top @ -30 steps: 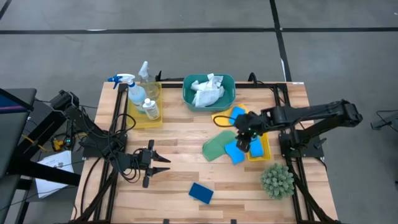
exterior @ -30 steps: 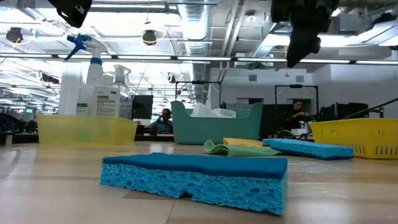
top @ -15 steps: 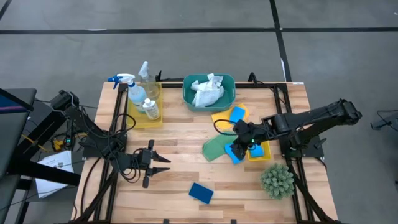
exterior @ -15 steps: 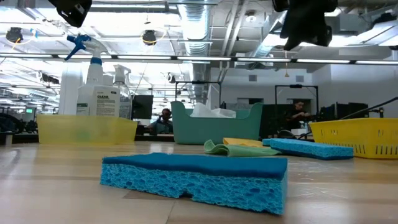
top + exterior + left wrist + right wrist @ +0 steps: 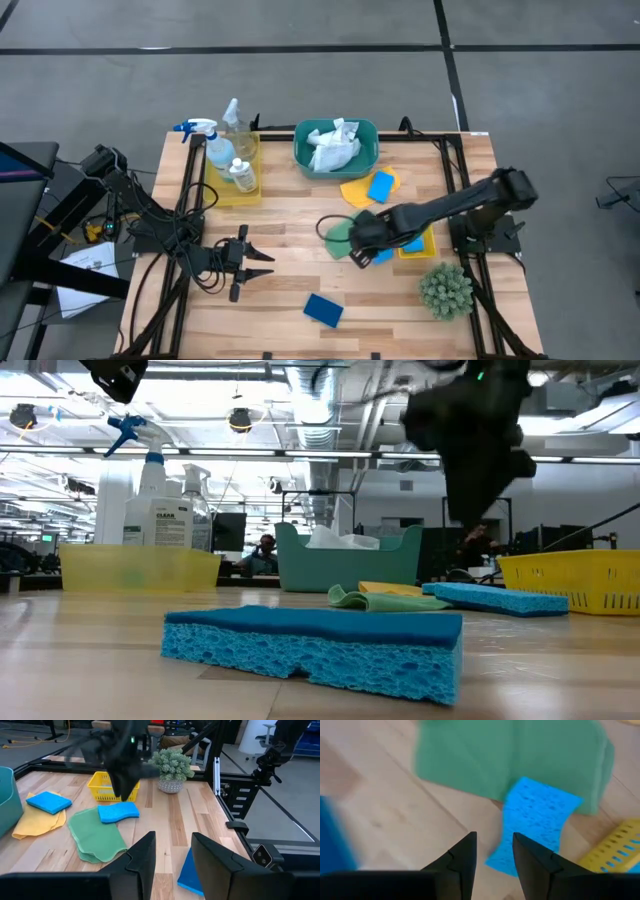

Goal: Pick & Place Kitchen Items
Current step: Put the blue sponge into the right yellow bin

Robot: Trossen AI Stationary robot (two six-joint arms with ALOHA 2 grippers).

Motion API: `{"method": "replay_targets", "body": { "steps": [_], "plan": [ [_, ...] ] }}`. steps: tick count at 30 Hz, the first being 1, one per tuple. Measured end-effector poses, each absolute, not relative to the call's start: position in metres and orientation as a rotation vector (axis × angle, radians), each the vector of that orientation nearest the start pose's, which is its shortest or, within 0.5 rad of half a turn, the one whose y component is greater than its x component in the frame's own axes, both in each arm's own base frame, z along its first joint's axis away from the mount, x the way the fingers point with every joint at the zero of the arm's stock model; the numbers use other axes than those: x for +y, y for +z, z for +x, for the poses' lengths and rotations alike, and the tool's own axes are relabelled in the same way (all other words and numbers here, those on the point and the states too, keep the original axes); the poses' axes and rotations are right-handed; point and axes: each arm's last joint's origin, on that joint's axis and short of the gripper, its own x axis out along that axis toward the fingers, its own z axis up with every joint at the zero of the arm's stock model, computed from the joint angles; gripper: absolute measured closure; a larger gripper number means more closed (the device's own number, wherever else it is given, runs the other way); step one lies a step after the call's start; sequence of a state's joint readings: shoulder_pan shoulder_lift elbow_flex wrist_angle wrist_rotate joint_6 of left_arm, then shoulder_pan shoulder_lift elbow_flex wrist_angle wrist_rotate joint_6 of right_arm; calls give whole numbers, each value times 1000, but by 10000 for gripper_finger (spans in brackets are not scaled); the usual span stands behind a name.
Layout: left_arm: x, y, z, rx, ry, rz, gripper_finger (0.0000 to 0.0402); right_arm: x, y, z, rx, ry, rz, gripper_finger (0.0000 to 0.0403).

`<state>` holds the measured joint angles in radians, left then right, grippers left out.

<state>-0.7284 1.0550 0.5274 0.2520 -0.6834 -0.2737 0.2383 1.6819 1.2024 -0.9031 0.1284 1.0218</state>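
The right gripper (image 5: 362, 236) hangs empty above the green cloth (image 5: 340, 236) near table centre, fingers parted by a narrow gap, with the light-blue sponge (image 5: 532, 822) just at its 3 o'clock, lapping the cloth's edge and lying beside the small yellow tray (image 5: 418, 243). The risk, as I judge it: descending here, the fingers may pinch cloth and sponge together, or drag the cloth and nudge the sponge against the tray. A second light-blue sponge (image 5: 381, 185) rests on the yellow cloth (image 5: 355, 191) at 12 o'clock. The left gripper (image 5: 262, 264) waits at 9 o'clock, slightly parted and empty, the dark-blue sponge (image 5: 323, 309) toward its 4 o'clock.
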Motion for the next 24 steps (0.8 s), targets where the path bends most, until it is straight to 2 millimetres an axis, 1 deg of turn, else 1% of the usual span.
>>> {"method": "replay_targets", "body": {
  "steps": [2, 5, 10, 13, 17, 19, 24],
  "plan": [
    [-132, 237, 175, 214, -15, -94, 279, 74, 203, 315, 1314, -628, 570, 285],
    [-132, 237, 175, 214, -16, -94, 279, 80, 192, 325, 1433, -685, 493, 285],
    [-132, 237, 175, 214, -17, -92, 279, 91, 186, 340, 1543, -725, 397, 285],
    [-132, 237, 175, 214, -17, -92, 279, 96, 178, 346, 1565, -728, 371, 285],
    [-133, 237, 175, 220, -42, -94, 279, 98, 170, 346, 1568, -777, 325, 285],
    [-133, 237, 175, 221, -45, -95, 279, 96, 171, 345, 1552, -814, 301, 285],
    [-133, 237, 175, 220, -45, -97, 279, 95, 171, 346, 1525, -823, 302, 285]
  ]
}}
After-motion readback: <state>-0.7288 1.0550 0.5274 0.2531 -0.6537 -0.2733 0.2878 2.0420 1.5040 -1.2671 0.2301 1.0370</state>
